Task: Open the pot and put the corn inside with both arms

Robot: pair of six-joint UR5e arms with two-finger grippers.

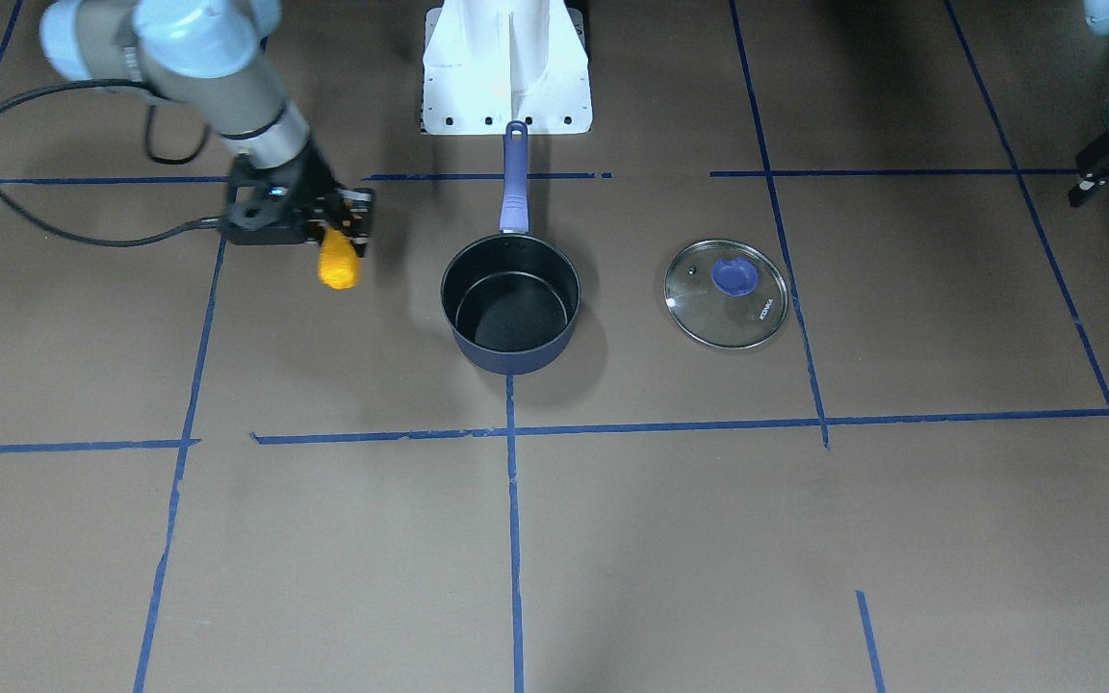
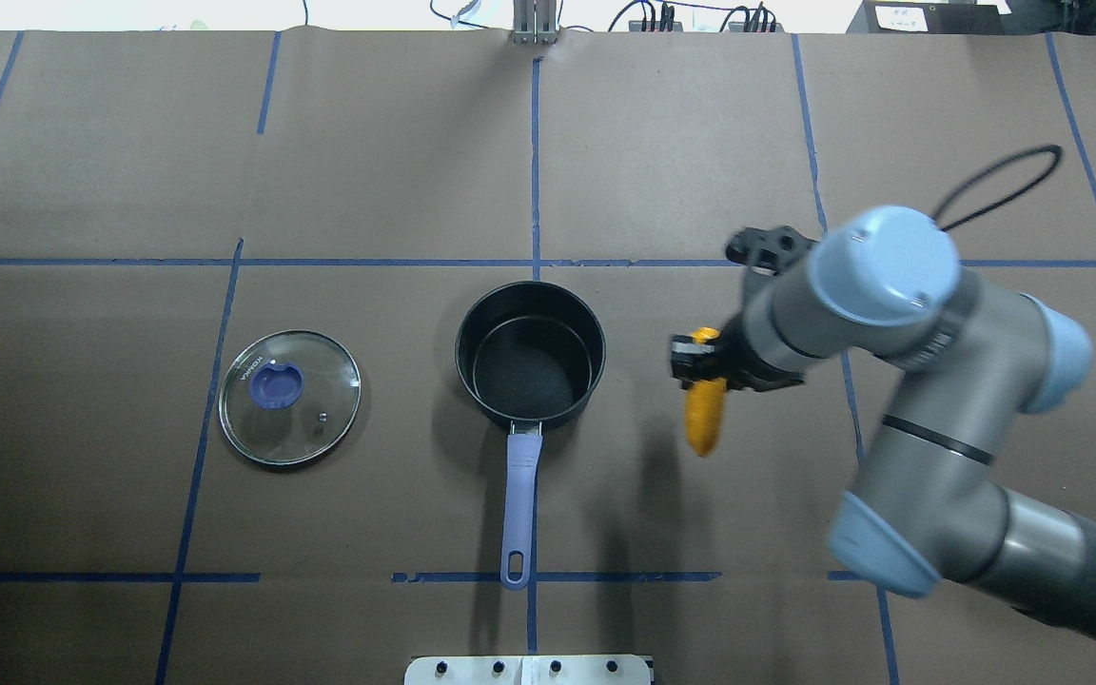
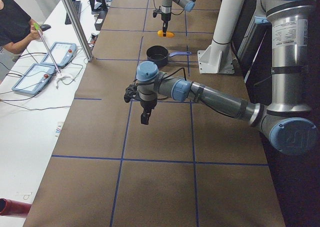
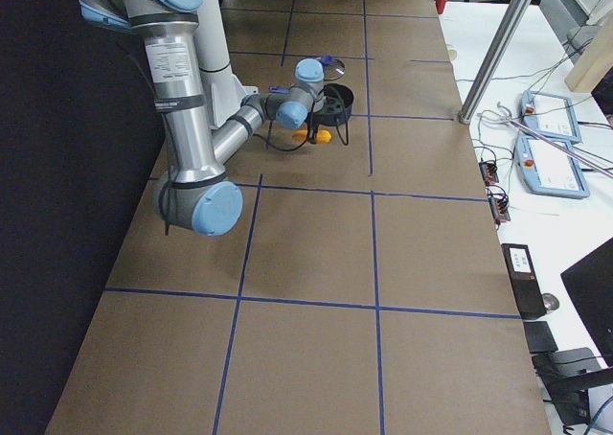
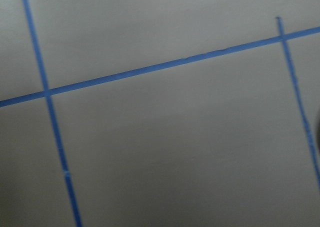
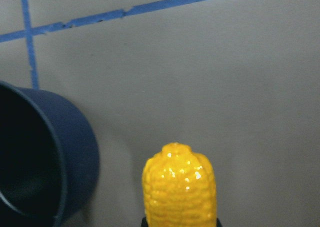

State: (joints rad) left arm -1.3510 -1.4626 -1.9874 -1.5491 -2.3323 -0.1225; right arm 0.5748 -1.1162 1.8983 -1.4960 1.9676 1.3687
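lid (image 2: 291, 398) flat on surface (image 2: 110, 152), left of pot | pot (image 2: 529, 354) uncovered, handle toward robot | right claw (image 2: 697, 364) grasping corn (image 2: 704, 420) right of pot, apart; wrist view shows cob tip near pot wall | left claw (image 3: 145, 118) plain only side-on, well apart; grip: open

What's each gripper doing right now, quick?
Right gripper: closed on the corn, beside the pot.
Left gripper: off to the side; open.
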